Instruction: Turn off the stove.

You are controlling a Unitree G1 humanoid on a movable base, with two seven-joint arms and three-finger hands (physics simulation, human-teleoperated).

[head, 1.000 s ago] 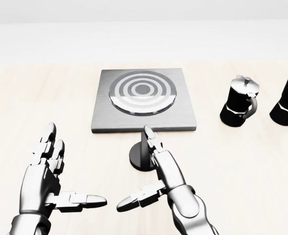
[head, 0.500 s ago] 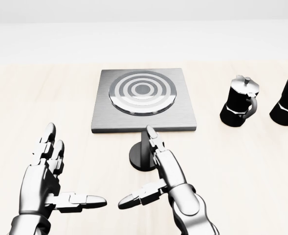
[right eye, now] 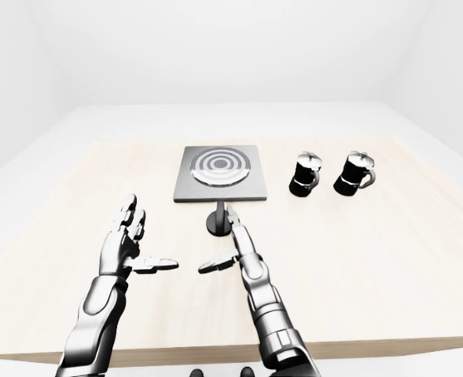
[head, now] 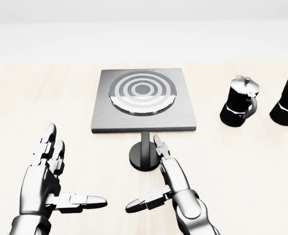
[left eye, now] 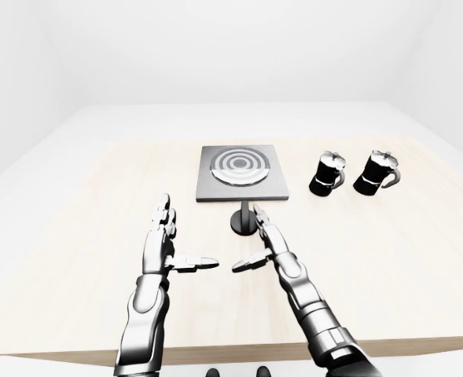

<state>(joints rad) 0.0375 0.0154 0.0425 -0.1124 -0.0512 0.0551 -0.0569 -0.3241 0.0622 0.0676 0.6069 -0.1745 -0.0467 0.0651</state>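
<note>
A square grey stove (head: 185, 110) with a round ringed burner (head: 143, 90) lies flat on the pale wooden table (head: 241, 166). Its black knob (head: 144, 152), a short stem on a round base, stands just below the stove's lower edge. My right hand (head: 151, 178) is open, and its fingertips (head: 157, 142) are just right of the knob and apart from it. My left hand (head: 73, 169) is open and empty at the lower left, with its thumb pointing right. Whether the burner is on cannot be told.
Two black moka pots (head: 239, 102) (head: 286, 100) stand on the table to the right of the stove. The table's near edge (left eye: 239, 349) runs below my arms in the left-eye view. White floor and walls surround the table.
My right hand has drawn back down and slightly right. Its fingertips no longer overlap the knob's stem. The left hand, stove and pots have not moved.
</note>
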